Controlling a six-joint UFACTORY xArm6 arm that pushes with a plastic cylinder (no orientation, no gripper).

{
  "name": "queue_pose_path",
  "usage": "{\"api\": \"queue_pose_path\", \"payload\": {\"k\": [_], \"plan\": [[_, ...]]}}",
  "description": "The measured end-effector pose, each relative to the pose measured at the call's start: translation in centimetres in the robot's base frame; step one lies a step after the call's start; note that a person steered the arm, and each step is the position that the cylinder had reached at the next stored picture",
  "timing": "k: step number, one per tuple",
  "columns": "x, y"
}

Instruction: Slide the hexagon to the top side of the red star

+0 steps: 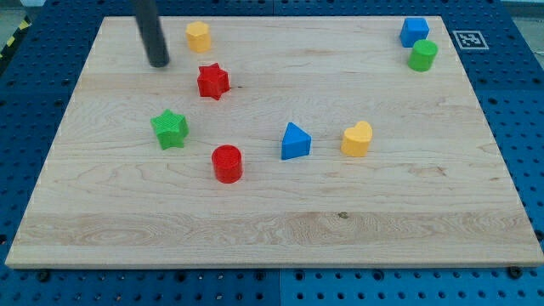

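The yellow hexagon [198, 36] stands near the board's top edge, left of centre. The red star [212, 82] lies just below it and slightly to the right. My tip [158, 63] rests on the board left of both, about level between them, touching neither. The dark rod rises from it out of the view's top.
A green star [170, 128] and a red cylinder [227, 163] lie lower left of centre. A blue triangle [295, 141] and a yellow heart [358, 138] sit mid-board. A blue block [414, 31] and a green block [422, 55] sit at the top right corner.
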State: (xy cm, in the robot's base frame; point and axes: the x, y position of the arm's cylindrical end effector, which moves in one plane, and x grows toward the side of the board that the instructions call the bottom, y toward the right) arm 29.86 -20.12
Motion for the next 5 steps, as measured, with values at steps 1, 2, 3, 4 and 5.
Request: {"api": "queue_pose_path", "payload": {"k": [1, 2, 3, 4, 5], "plan": [[-4.0, -0.5], [-5.9, 0.8], [-6.8, 3.7], [-6.8, 6.7], [-6.2, 8.8]]}}
